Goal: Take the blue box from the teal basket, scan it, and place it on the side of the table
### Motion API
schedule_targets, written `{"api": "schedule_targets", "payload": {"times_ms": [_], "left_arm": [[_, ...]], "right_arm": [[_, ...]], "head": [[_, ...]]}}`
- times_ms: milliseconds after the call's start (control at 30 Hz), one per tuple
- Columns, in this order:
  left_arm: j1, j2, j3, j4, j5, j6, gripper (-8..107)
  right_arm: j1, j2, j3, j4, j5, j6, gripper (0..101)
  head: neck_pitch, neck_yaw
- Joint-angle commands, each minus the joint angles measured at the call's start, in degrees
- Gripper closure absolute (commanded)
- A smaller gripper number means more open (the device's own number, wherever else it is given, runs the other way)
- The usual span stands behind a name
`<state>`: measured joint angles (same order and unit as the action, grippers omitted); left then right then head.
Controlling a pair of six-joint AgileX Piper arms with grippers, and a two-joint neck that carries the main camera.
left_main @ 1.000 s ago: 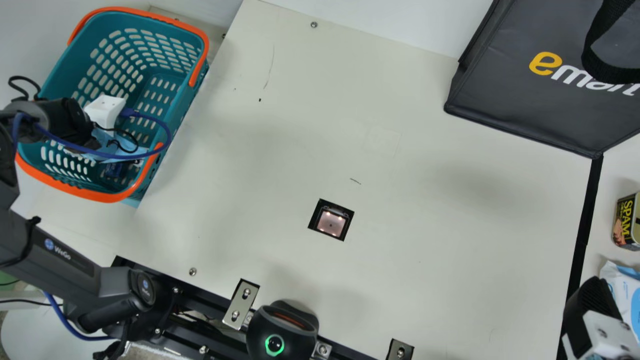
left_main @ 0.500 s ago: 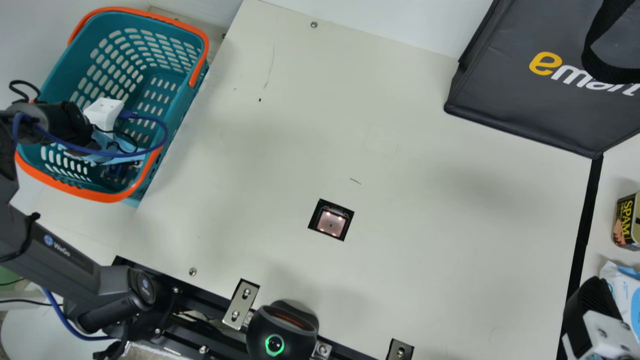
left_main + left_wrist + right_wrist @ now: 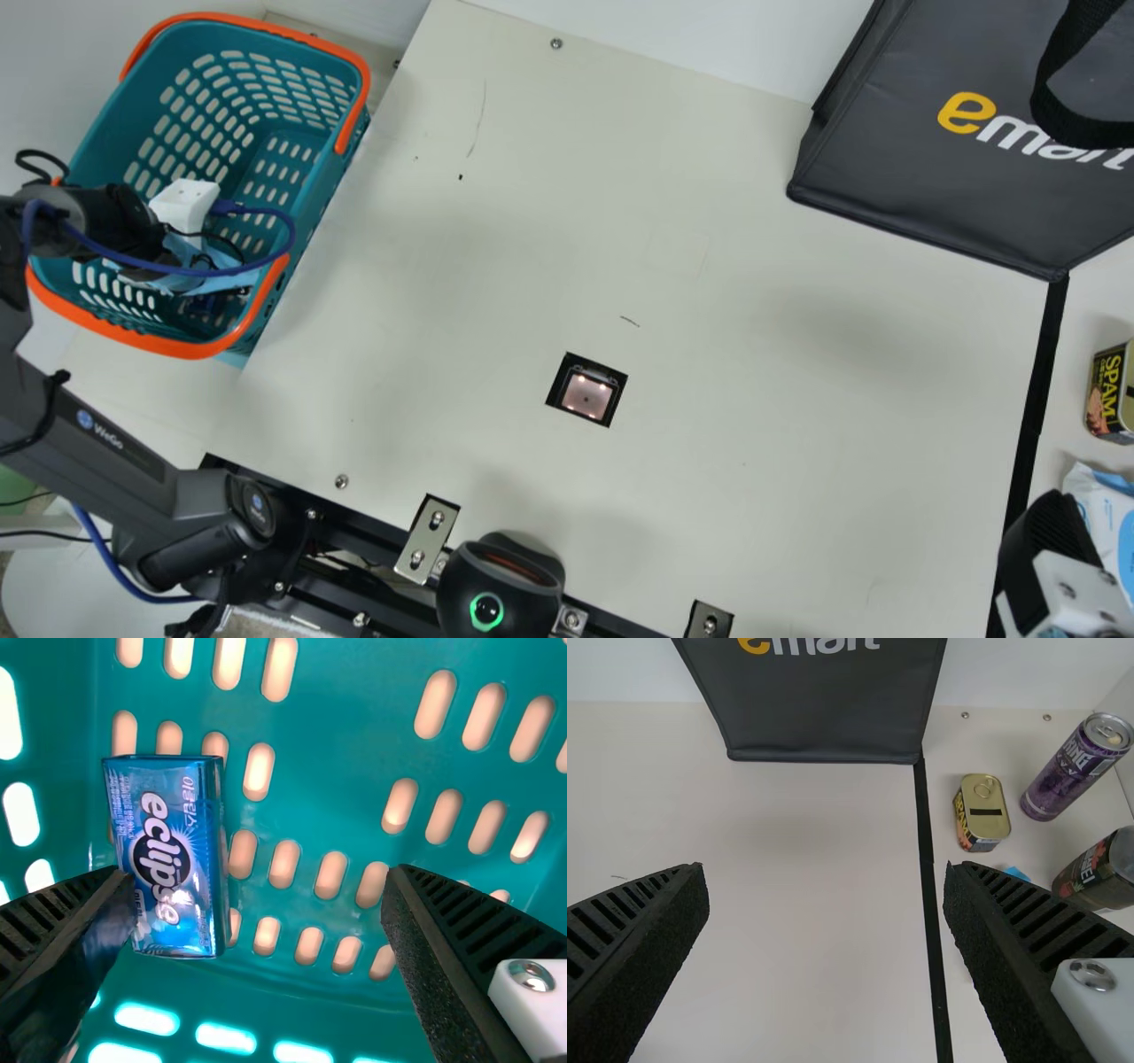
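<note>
My left gripper (image 3: 173, 266) is down inside the teal basket (image 3: 301, 190) in the main view, its arm coming over the basket's left rim. In the left wrist view, the left gripper (image 3: 252, 875) stands open above the basket floor. The blue box (image 3: 164, 855) lies there near one finger, which covers part of its edge; whether they touch I cannot tell. In the main view a bit of the blue box (image 3: 202, 306) shows low in the basket. My right gripper (image 3: 1045, 532) is at the lower right; in the right wrist view the right gripper (image 3: 824, 881) is open, holding nothing.
A scanner window (image 3: 586, 395) is set into the table (image 3: 753, 372). A dark bag (image 3: 930, 177) stands at the back right. Past the black strip are a yellow-topped tin (image 3: 982, 811), a purple can (image 3: 1076, 766), a dark can (image 3: 1103, 870) and a white-blue packet (image 3: 1107, 509).
Inside the basket, my left gripper has shifted slightly downward in the main view, its white mount and cable moving with it. The right arm has kept still.
</note>
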<state>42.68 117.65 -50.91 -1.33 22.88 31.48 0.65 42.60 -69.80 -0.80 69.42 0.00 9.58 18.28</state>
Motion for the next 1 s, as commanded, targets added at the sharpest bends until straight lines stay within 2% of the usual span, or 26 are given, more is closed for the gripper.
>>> {"api": "schedule_targets", "payload": {"times_ms": [0, 600, 967], "left_arm": [[0.26, 0.27, -0.24, -1.73, 0.65, 1.35, 9], [1.20, -0.33, -0.74, -11.83, 5.43, 9.16, 9], [0.59, -1.74, 0.22, -13.63, 4.69, 8.51, 9]], "right_arm": [[0.00, 0.00, 0.00, 0.00, 0.00, 0.00, 6], [0.00, 0.00, 0.00, 0.00, 0.00, 0.00, 6], [0.00, 0.00, 0.00, 0.00, 0.00, 0.00, 6]], "head": [[-1.66, 0.14], [-1.66, 0.14], [-1.66, 0.14]]}}
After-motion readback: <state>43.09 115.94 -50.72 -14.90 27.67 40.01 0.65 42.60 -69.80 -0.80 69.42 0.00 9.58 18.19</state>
